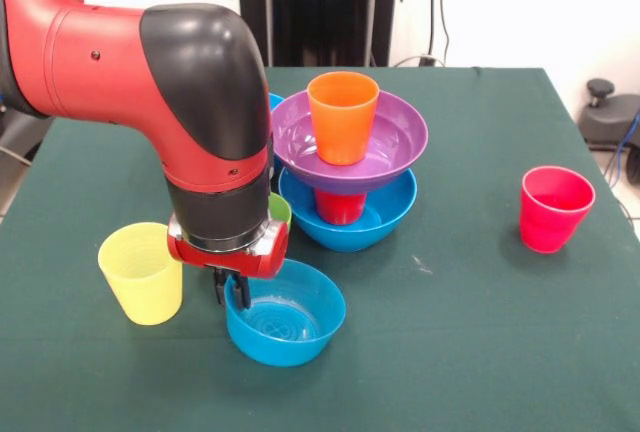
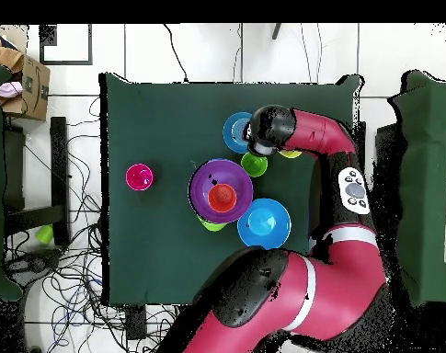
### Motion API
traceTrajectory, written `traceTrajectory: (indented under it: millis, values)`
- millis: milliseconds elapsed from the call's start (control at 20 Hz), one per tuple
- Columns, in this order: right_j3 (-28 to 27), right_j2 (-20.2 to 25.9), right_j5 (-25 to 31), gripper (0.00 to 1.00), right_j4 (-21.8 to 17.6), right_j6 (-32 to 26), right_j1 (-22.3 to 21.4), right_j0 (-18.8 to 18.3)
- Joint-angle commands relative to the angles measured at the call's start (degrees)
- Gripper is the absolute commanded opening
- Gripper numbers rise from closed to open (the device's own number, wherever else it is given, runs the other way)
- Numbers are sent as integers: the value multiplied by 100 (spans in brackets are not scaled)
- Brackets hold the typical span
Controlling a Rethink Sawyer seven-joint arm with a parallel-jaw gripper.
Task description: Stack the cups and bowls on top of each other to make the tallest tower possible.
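On the green counter (image 1: 480, 332), the tower (image 1: 345, 157) sits a bit past the middle in the front view: a large blue bowl (image 1: 350, 214) at the bottom, a red cup (image 1: 340, 205) standing in it, a wide purple bowl (image 1: 350, 142) resting on that cup, and an orange cup (image 1: 342, 116) upright inside the purple bowl. Nothing's on top of the orange cup.

Closer to the camera there's a small blue bowl (image 1: 285, 312) sitting right side up on the cloth, with the gripper (image 1: 232, 290) down at its left rim. The dark fingers (image 1: 240, 293) look like they straddle or touch the rim, but I honestly can't tell how far apart they are or whether they've actually got the bowl.

Just left of the gripper stands a yellow cup (image 1: 143, 272), upright. A sliver of a light green cup (image 1: 279, 209) peeks out behind the arm's wrist, between the gripper and the tower. Way off to the right, well apart from everything, is a pinkish-red cup (image 1: 555, 208), also upright.

From overhead you also get a second large blue bowl (image 2: 264, 222) beside the tower, nearer the robot's base, and a bit of a green bowl (image 2: 211, 223) poking out from under the purple bowl's edge.
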Motion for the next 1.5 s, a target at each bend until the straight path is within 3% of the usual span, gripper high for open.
traceTrajectory:
  millis: [50, 550, 1200, 1500]
  values:
    - [232, 277, -230, 0, -371, -721, 153, 45]
    - [844, 250, -251, 0, -227, -422, -315, 56]
    - [729, 419, -136, 0, -110, -544, -361, -57]
    - [810, 398, 61, 0, -67, -552, -598, -58]
